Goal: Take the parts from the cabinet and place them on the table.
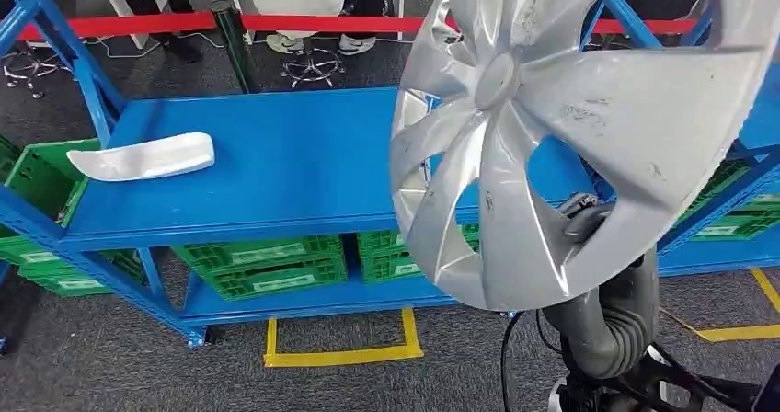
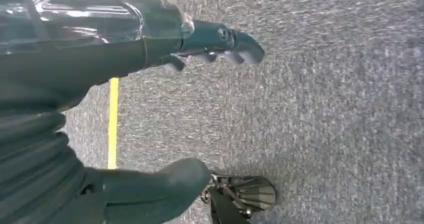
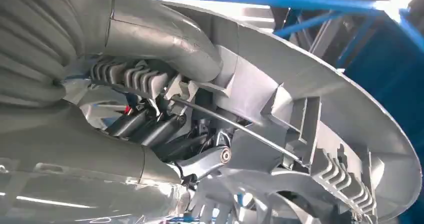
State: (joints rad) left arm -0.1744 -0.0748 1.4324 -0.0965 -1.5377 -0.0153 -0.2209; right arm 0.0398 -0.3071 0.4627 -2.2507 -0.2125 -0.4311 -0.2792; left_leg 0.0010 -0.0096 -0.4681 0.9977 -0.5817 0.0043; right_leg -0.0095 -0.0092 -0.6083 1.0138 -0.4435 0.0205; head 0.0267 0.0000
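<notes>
left hand (image 2: 165,119): hangs by my side over the grey carpet, thumb and fingers apart, nothing between them. I leave it there.
white part (image 1: 143,156): curved white strip lying flat on the blue shelf (image 1: 303,173), at about 9 o'clock in the head view, well apart from the hubcap. Looks like another part to fetch.
green crates (image 1: 262,265): stacked on the lower level under the shelf, around 7 o'clock. Not my concern this step.
yellow floor tape (image 1: 340,352): at 6 o'clock, in front of the rack. I use it as a cue for how close I stand.
hubcap (image 1: 570,127): silver wheel cover, tilted and raised in front of the head camera, from 12 to 4 o'clock, off the shelf.
right hand (image 1: 589,223): clamped on the hubcap's lower rim; in the right wrist view (image 3: 165,119) thumb on one side, fingers hooked into the ribbed back.
step: I judge I'm carrying the hubcap away from the rack toward the table.
how to do it well: keep the grip firm, since a rim hold on a wide disc can twist. Move slowly, clear the blue uprights (image 1: 92,90), and lower it because it blocks much of my view.
</notes>
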